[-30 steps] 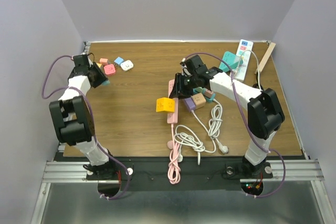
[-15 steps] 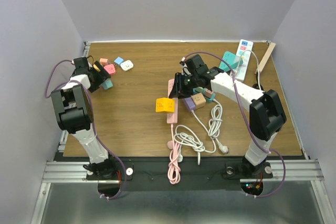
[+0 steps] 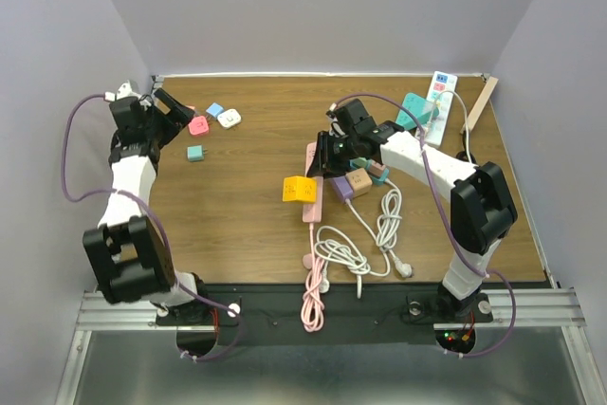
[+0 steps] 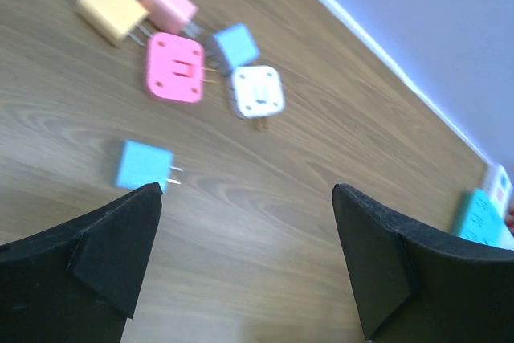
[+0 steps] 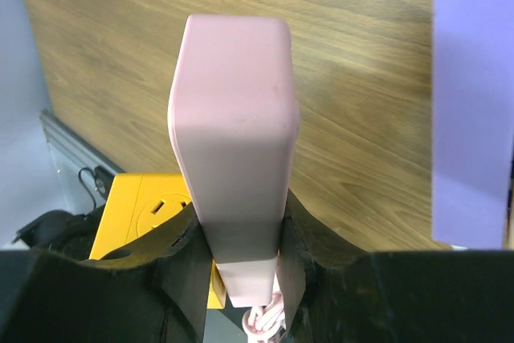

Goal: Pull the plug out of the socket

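The socket is a pink power strip [image 3: 312, 177] held up above mid-table, with a yellow plug block [image 3: 298, 190] seated on its left side. My right gripper [image 3: 327, 156] is shut on the strip's far end; in the right wrist view the pink strip [image 5: 233, 134] fills the gap between the fingers, and the yellow plug [image 5: 152, 210] shows at lower left. My left gripper [image 3: 167, 109] hangs open at the far left above the table, holding nothing [image 4: 245, 198]. A small blue plug [image 4: 143, 165] lies loose on the wood just beyond its left finger, also seen as the teal plug [image 3: 194, 153].
Loose plugs sit at the back left: pink [image 4: 175, 78], white [image 4: 258, 91], light blue [image 4: 235, 44], orange [image 4: 112, 10]. Brown and purple adapters [image 3: 356, 182], a white cable coil [image 3: 356, 244] and the pink cord [image 3: 313, 296] lie by the strip. Teal and white strips [image 3: 422, 111] stand back right.
My left gripper opened and let go of the blue plug, which now lies on the table; that arm then rose. The right gripper stayed still on the pink strip.
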